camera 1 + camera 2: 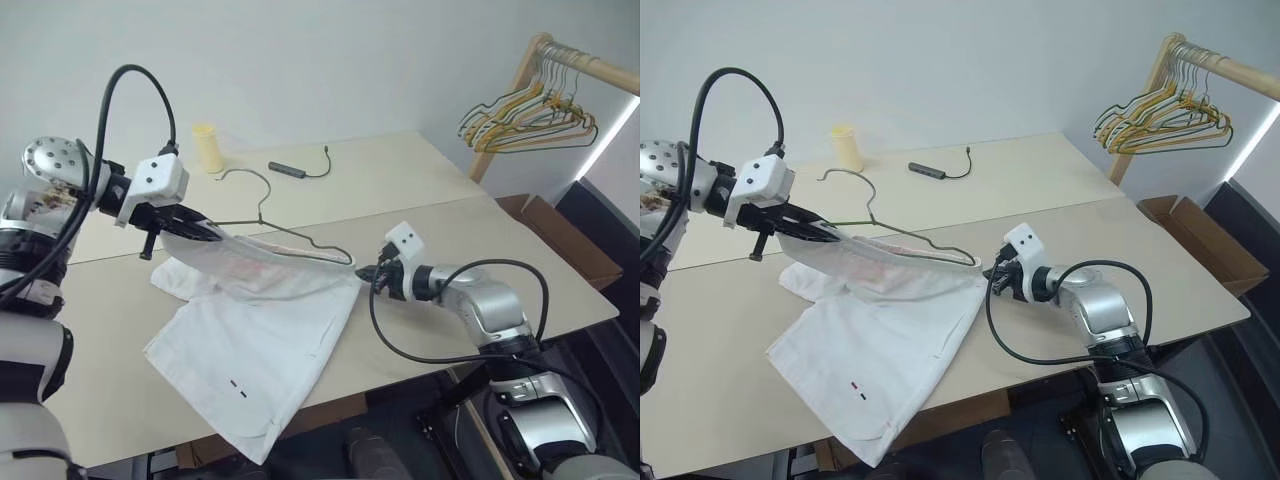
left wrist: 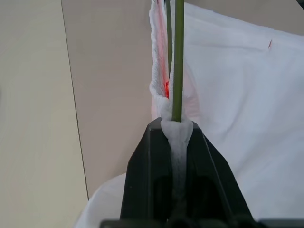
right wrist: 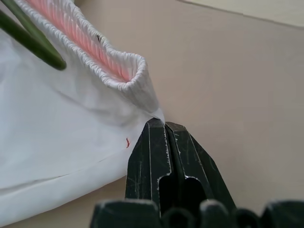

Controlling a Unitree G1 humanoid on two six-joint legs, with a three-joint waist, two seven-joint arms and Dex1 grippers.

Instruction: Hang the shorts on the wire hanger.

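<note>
On a pale wooden table [image 1: 480, 240] before a grey wall, the left gripper [image 1: 205, 232] is clamped on the shorts [image 1: 255, 340] waistband and the wire hanger [image 1: 290, 238] together, while the right gripper [image 1: 368, 272], fingers pressed together, touches the waistband's other end.

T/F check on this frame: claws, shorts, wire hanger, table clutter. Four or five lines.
1. The left claw is shut on the shorts waistband, with the wire hanger alongside. True.
2. The right claw is wide open. False: it is shut, its tip at the waistband's far corner.
3. The shorts hang clear of the table. False: the legs lie on it.
4. A yellow cup stands at the table's far side. True.
5. The rack is bare. False: hangers hang there.
</note>
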